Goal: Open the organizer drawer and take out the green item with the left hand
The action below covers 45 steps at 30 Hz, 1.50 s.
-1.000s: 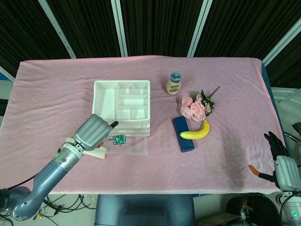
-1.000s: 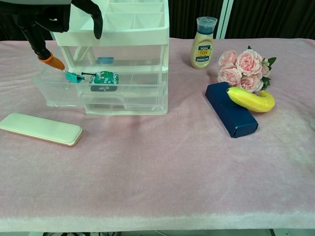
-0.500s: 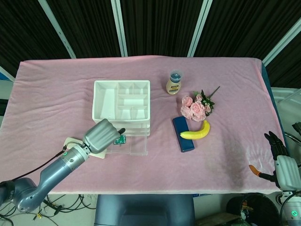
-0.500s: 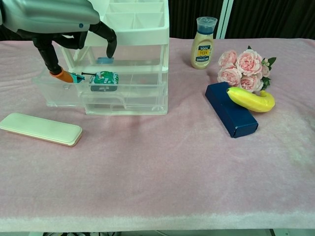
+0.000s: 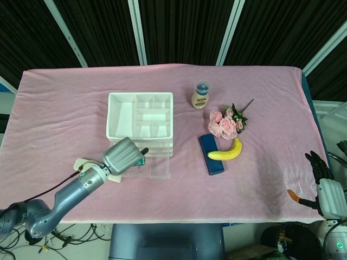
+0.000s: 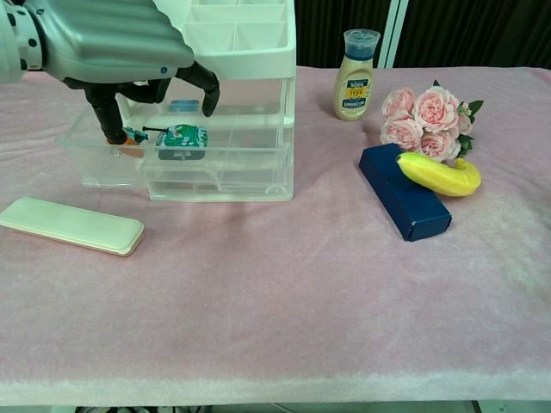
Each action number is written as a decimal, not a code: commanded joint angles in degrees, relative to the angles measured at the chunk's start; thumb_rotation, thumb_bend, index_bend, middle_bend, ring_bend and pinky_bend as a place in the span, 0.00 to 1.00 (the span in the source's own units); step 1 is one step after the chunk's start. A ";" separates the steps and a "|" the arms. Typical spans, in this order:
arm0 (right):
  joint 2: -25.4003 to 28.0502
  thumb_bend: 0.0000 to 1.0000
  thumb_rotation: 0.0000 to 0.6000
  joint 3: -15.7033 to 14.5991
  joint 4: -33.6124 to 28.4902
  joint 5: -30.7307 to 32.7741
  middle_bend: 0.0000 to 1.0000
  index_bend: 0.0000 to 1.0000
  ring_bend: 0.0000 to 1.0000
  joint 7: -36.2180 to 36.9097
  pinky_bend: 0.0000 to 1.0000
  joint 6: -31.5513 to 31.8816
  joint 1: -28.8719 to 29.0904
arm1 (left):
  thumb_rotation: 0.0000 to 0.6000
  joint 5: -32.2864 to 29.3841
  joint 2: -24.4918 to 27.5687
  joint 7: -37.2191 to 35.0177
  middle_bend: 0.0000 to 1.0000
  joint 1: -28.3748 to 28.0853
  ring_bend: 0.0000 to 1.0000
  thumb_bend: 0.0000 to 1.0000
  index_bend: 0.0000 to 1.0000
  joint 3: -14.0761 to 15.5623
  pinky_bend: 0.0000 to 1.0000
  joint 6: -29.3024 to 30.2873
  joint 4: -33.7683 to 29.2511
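The white organizer [image 5: 141, 116] [image 6: 232, 52] stands left of centre, and its clear drawer [image 5: 149, 168] [image 6: 207, 168] is pulled out toward the front. Inside the drawer lies the green item [image 6: 182, 136] [image 5: 140, 161]. My left hand [image 5: 122, 156] [image 6: 112, 43] hovers over the open drawer. Its thumb reaches down into the drawer's left end beside a small teal piece [image 6: 135, 135], and a finger hangs just above the green item. It holds nothing. My right hand [image 5: 321, 173] hangs off the table's right edge, fingers apart and empty.
A cream flat case [image 6: 71, 225] lies in front of the drawer. To the right sit a blue box [image 6: 403, 202] with a banana [image 6: 437, 175] on it, pink roses [image 6: 424, 116] and a sauce bottle [image 6: 355, 76]. Pink cloth covers the table.
My left hand has moved right and down over the open drawer, and its thumb has dipped into the drawer's left end. The green item and right hand have not moved.
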 commanded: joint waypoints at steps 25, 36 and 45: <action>-0.03 0.10 1.00 -0.06 -0.11 -0.10 0.00 0.00 0.00 -0.13 0.12 0.01 -0.03 | 1.00 -3.21 -1.89 1.40 1.00 -2.74 1.00 0.18 0.42 2.20 0.99 0.24 -0.06; -0.02 0.11 1.00 -0.11 -0.24 -0.14 0.00 0.00 0.00 -0.18 0.12 -0.03 -0.03 | 1.00 -1.86 -1.19 0.00 1.00 -2.90 1.00 0.28 0.53 2.81 0.99 0.83 -0.20; 0.00 0.11 1.00 -0.15 -0.23 -0.24 0.00 0.00 0.00 -0.16 0.12 -0.05 -0.02 | 1.00 -0.18 0.69 -2.19 1.00 -2.27 1.00 0.28 0.53 0.98 0.99 4.25 -1.93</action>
